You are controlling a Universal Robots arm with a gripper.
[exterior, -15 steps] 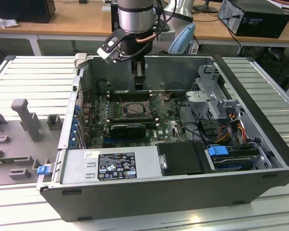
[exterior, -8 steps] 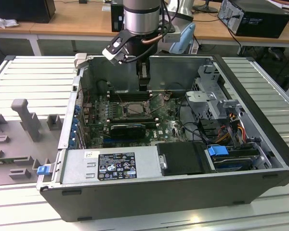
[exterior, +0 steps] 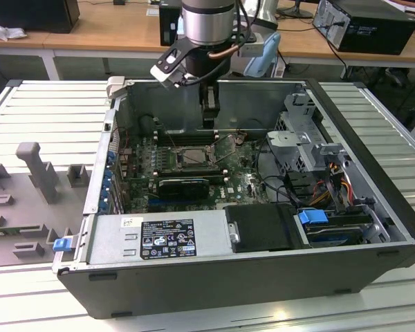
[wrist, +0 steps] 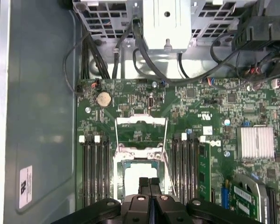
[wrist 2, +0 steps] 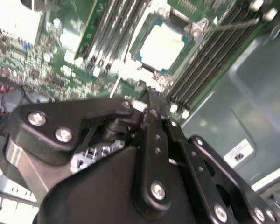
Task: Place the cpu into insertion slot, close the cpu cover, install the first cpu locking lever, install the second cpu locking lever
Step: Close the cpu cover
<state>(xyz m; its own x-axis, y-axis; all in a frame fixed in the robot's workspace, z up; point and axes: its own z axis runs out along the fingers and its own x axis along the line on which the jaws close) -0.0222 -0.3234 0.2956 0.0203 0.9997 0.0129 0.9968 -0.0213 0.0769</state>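
Note:
The cpu (wrist: 137, 173) (wrist 2: 161, 44), a pale square chip, lies flat in the insertion slot (exterior: 194, 156) on the green motherboard inside the open computer case. The cpu cover (wrist: 141, 122) stands tipped back from the socket, a thin metal frame with a window. Two thin wire levers (wrist: 117, 137) (wrist: 166, 137) run along its sides, lifted. My gripper (exterior: 209, 123) (wrist: 149, 182) (wrist 2: 144, 97) hangs well above the socket, fingers pressed together with nothing between them.
Long black memory slots (wrist: 93, 168) (wrist: 189, 158) flank the socket. A black finned card (exterior: 183, 185) lies in front of it, the power supply (exterior: 159, 238) nearer still. Drive cage and cables (exterior: 311, 149) fill the exterior view's right. Grey fixtures (exterior: 38, 169) stand outside the case.

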